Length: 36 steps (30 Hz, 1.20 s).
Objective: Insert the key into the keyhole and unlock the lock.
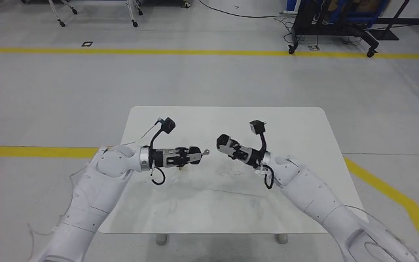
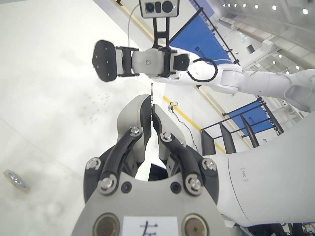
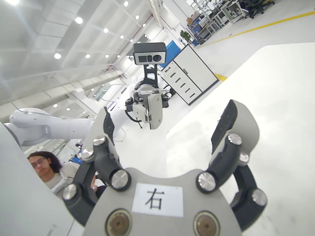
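Left gripper [image 2: 150,104] is clamped on the key [image 2: 151,91]. Its two ribbed black rubber pads [image 2: 146,110] are pressed together on the key's blade. The finger shells outside them are smooth, rounded grey plastic.

The key is thin flat metal. The left wrist view sees it edge-on, its head a narrow dark strip sticking out past the fingertips.

Top view: the key [image 1: 204,152] has its long axis roughly in line with the left gripper [image 1: 194,154]. It runs side to side across the counter [image 1: 294,124], free end pointing at the right gripper [image 1: 222,142]. There's a small gap between key head and right gripper, so they aren't touching. Both are held over the middle of the counter.

Right gripper [image 3: 167,121] has its fingers spread wide. Same build as the left: ribbed black pads [image 3: 222,124] on rounded grey shells, black linkage arms, bright round pivot pins.

In the left wrist view the right gripper [image 2: 145,62] faces the key head-on. One flat black pad with small dimples is turned toward the camera. The key's head is aimed about midway between the spread fingers.

Counter is white, matte and rectangular with rounded corners. It has faint dark scuff marks [image 2: 96,106] near the middle.
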Tool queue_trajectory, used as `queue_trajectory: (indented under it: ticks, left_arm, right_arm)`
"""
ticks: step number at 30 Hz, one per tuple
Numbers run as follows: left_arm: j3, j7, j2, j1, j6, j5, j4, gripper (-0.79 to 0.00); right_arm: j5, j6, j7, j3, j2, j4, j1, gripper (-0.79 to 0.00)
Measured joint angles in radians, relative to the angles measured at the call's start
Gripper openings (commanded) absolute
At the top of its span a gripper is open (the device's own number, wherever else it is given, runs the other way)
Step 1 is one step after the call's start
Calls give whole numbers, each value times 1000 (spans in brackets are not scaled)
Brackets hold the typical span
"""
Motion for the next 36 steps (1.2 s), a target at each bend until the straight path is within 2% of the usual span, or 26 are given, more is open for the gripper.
queue_trajectory:
  ticks: [4,7,8,9,10,12,17,23,30,32,36]
  left_arm:
    - [22,7,-1,-6,14,46,-9,-785]
    - [45,-8,-2,-13,18,58,-13,-785]
    - [51,-11,-3,-16,21,61,-11,-785]
    - [56,-12,-3,-19,23,63,-9,-785]
    - [62,-12,-4,-22,24,63,-7,-785]
    - [69,-14,-4,-27,25,63,-3,-785]
    - [83,-17,-4,-38,25,58,7,-785]
    - [100,-34,-4,-48,23,44,14,-785]
    - [114,-42,-2,-58,21,31,21,-785]
    - [118,-41,-1,-59,21,31,21,-785]
    - [123,-40,2,-63,20,31,22,-785]
  right_arm:
    - [-161,71,16,75,35,-83,-46,0]
    - [-227,98,39,108,52,-146,-84,0]
    - [-236,101,51,113,55,-161,-92,-31]
    - [-243,106,64,117,58,-174,-99,-163]
    - [-250,118,77,121,60,-186,-104,-363]
    - [-258,137,90,122,60,-200,-108,-477]
    - [-236,129,122,120,57,-201,-108,-486]
    - [-204,112,156,113,51,-184,-97,-554]
    - [-152,73,211,91,41,-165,-83,-539]
    - [-129,59,234,80,37,-156,-76,-557]
    - [-100,40,263,65,30,-136,-60,-714]
